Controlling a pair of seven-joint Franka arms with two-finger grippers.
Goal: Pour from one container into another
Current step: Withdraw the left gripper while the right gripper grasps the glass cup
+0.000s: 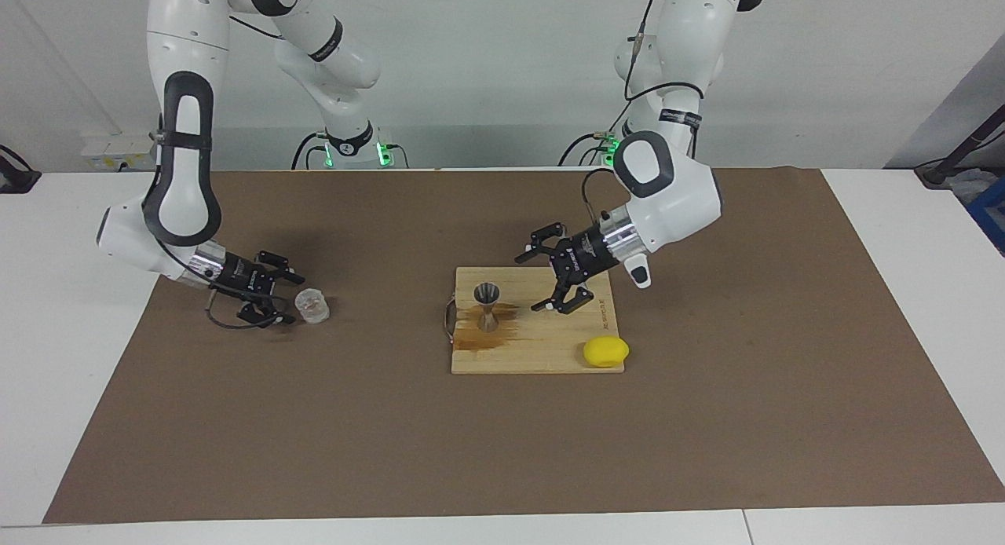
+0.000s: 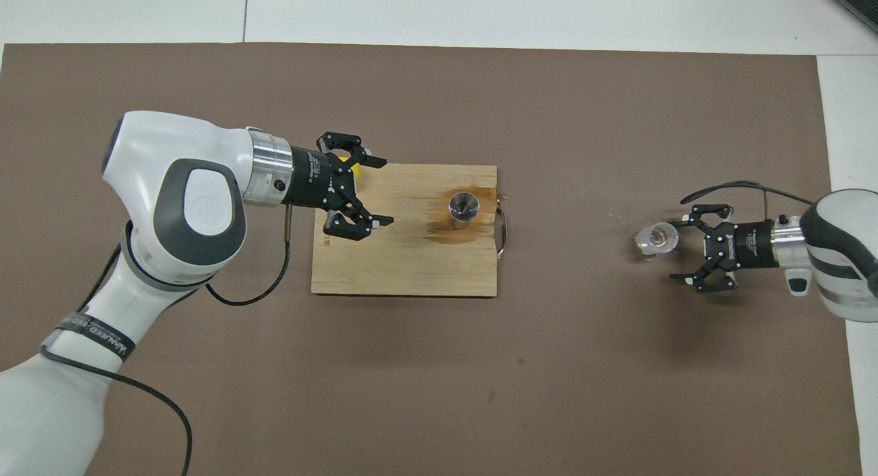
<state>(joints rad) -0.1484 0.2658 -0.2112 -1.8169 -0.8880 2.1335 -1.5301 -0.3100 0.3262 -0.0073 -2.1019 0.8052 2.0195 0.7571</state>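
Note:
The small clear glass cup (image 1: 312,305) (image 2: 656,238) stands upright on the brown mat toward the right arm's end of the table. My right gripper (image 1: 289,299) (image 2: 679,250) is low beside it, open, and the cup sits just off its fingertips, not between them. The steel jigger (image 1: 487,305) (image 2: 464,206) stands upright on the wooden board (image 1: 542,349) (image 2: 405,270), by a wet brown stain (image 2: 453,232). My left gripper (image 1: 530,282) (image 2: 384,192) hovers open and empty over the board, a hand's width from the jigger.
A yellow lemon (image 1: 605,351) lies at the board's corner toward the left arm's end; from overhead the left gripper hides most of it. The board has a metal handle (image 2: 504,232) on its edge nearest the cup. The brown mat (image 1: 471,451) covers most of the table.

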